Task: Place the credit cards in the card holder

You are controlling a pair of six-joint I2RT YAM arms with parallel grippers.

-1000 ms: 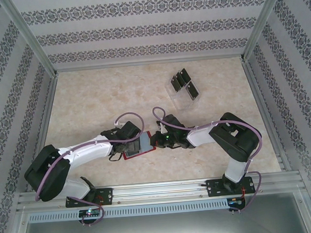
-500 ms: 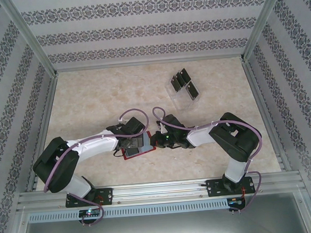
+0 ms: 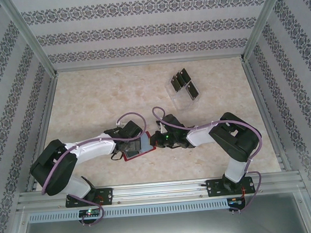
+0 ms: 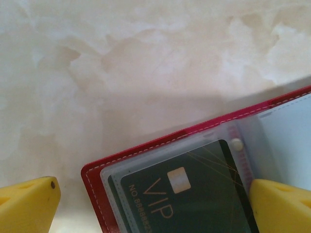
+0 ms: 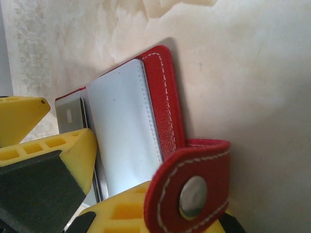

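Left arm's elbow has eased back toward the near rail since half a second ago, its wrist over the card holder (image 3: pixel 141 152), which lies open on the surface (image 3: pixel 90 99) between the arms; the left fingers (image 4: pixel 29 204) stand wide apart, holding nothing; the right fingers (image 5: pixel 73 145) are clamped on the holder's red snap strap; one dark VIP card (image 4: pixel 194 194) sits in a clear sleeve; the other credit cards (image 3: pixel 194 91) wait in the clear stand (image 3: pixel 178 96), so most of the job looks left.
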